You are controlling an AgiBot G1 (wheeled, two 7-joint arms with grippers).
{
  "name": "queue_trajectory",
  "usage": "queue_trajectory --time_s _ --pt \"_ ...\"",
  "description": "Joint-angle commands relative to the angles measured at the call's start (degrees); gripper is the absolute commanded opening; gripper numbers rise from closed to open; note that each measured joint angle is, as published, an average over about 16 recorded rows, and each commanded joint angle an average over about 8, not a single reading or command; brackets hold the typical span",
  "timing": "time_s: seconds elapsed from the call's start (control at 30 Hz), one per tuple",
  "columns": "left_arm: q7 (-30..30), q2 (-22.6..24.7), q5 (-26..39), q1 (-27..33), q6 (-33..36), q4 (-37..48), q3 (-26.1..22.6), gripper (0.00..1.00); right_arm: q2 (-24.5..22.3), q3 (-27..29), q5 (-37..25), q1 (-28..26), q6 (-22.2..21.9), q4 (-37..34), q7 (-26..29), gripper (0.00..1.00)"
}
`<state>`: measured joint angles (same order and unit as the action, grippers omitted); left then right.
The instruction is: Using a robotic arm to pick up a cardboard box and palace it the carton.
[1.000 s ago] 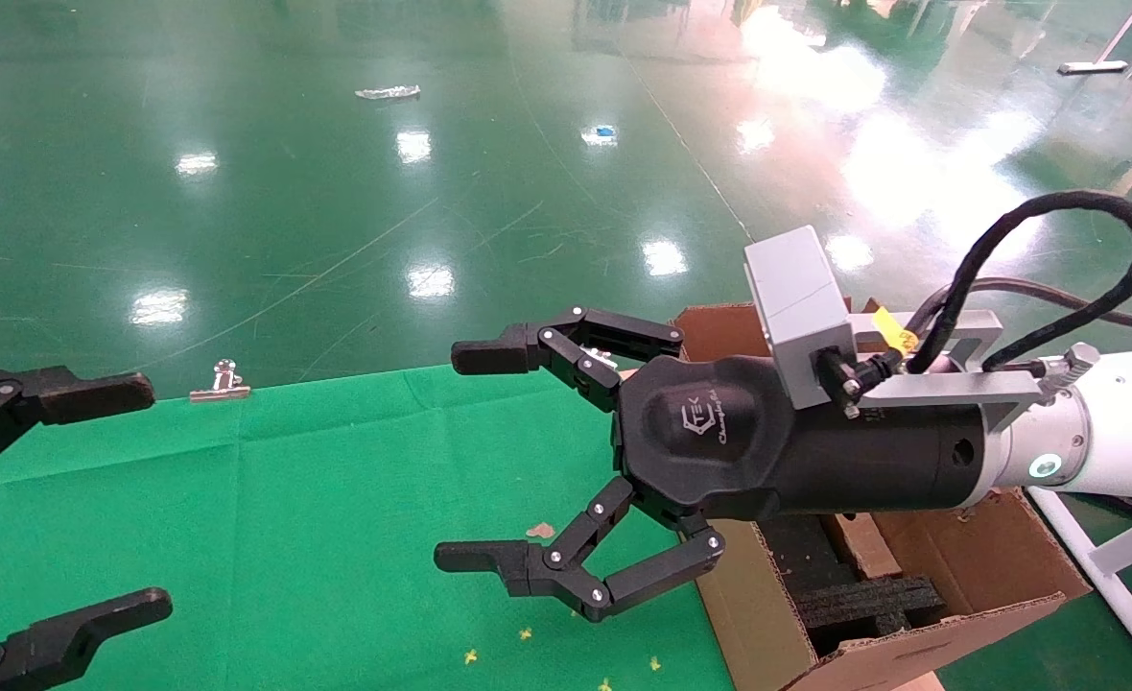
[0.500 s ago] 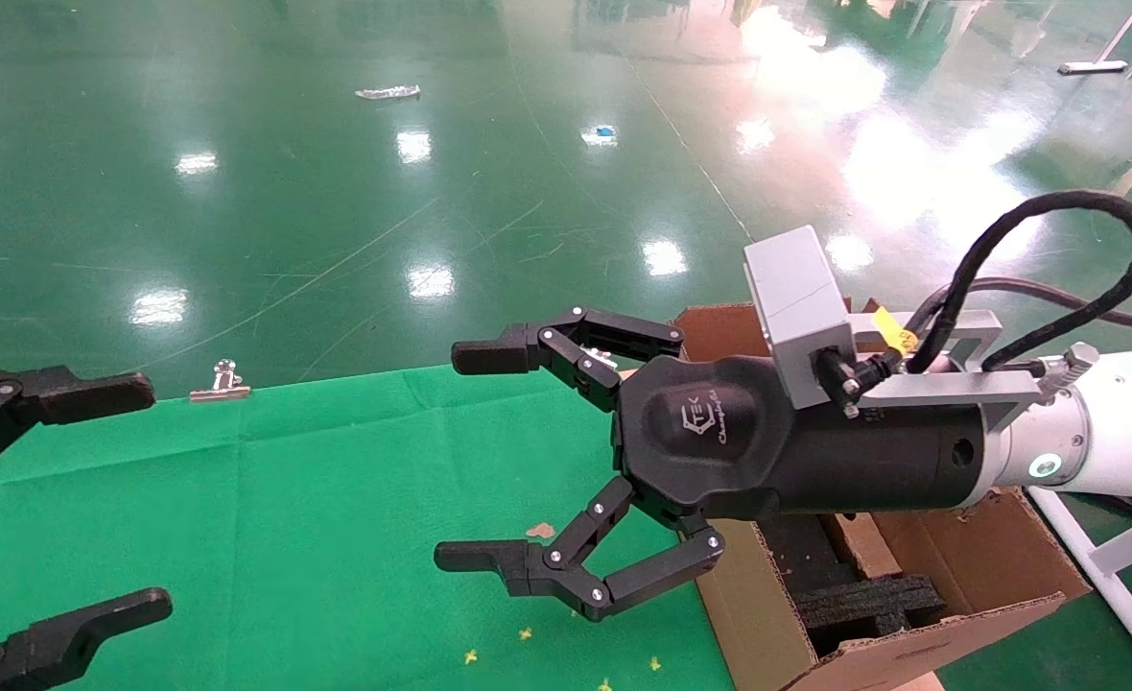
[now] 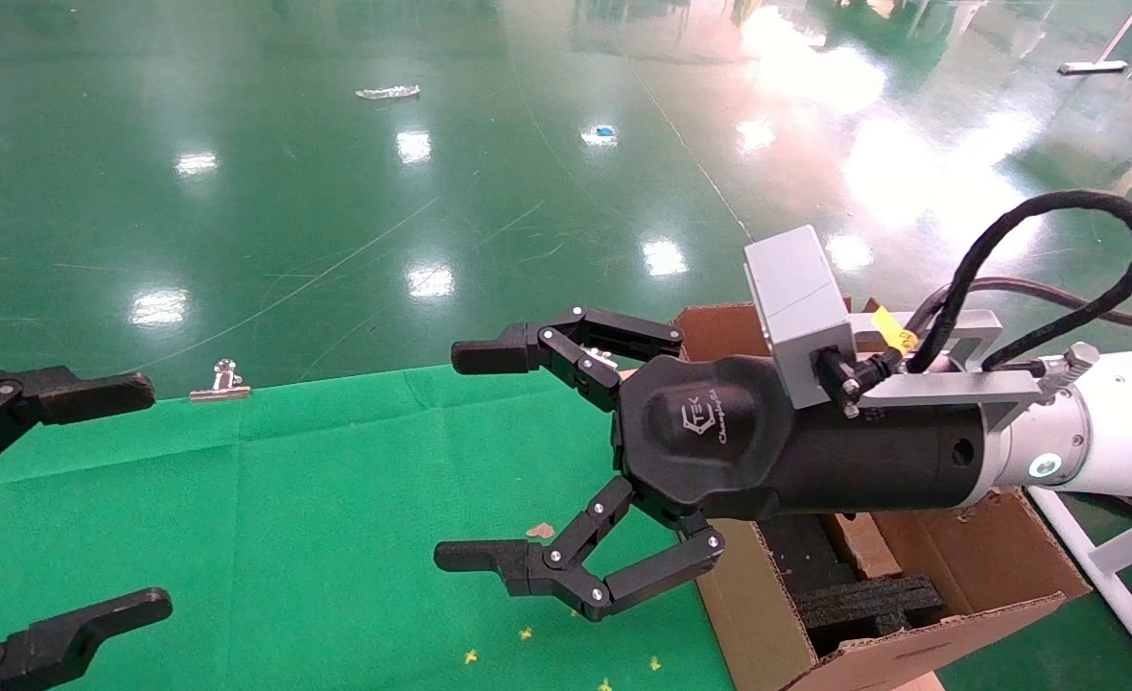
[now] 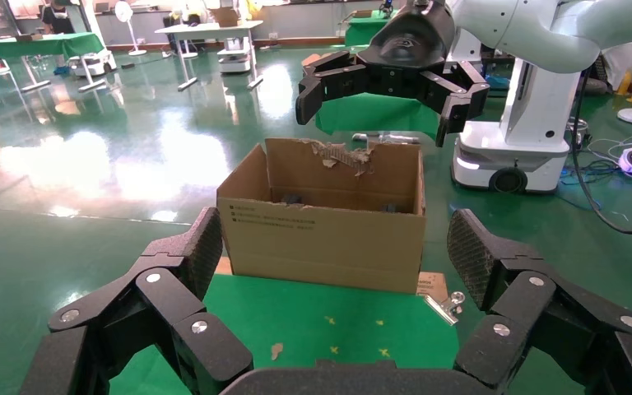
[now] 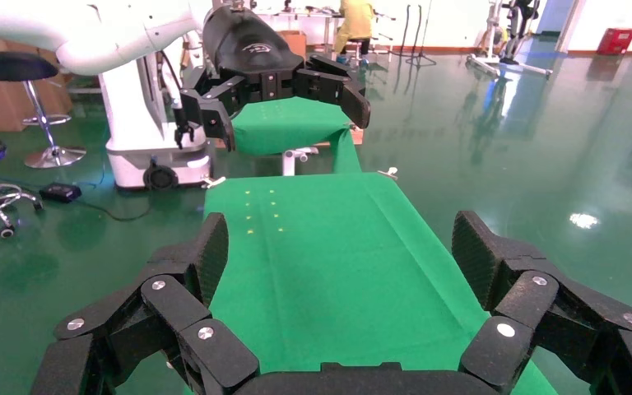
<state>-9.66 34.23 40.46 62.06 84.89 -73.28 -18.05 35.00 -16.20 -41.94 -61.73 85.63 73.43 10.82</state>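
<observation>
My right gripper (image 3: 465, 457) is open and empty on the white robotic arm (image 3: 1122, 432). It hangs over the green cloth, just left of the carton (image 3: 988, 561). The carton is large, brown and open-topped, with black foam blocks (image 3: 863, 600) inside and a torn back flap; it also shows in the left wrist view (image 4: 321, 234). My left gripper (image 3: 144, 497) is open and empty at the far left over the cloth. The left wrist view shows its fingers (image 4: 202, 247) spread wide, facing the carton and the right gripper (image 4: 378, 111). The small cardboard box is out of view.
A green cloth (image 3: 336, 499) covers the table, with small yellow marks and a brown scrap (image 3: 539, 530). A metal binder clip (image 3: 221, 381) sits at its far edge. Another clip (image 4: 444, 304) and a flat brown cardboard piece (image 4: 432, 284) lie beside the carton's foot. Shiny green floor lies beyond.
</observation>
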Motion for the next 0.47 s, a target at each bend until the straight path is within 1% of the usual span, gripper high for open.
queue_trajectory --time_s 0.03,0.47 --pt "0.00 0.00 0.00 0.00 0.00 0.00 0.00 1.00 0.00 0.00 0.00 0.00 0.00 0.00 0.00 1.00" --pt "0.00 0.00 0.00 0.00 0.00 0.00 0.00 1.00 0.00 0.00 0.00 0.00 0.00 0.00 0.00 1.00"
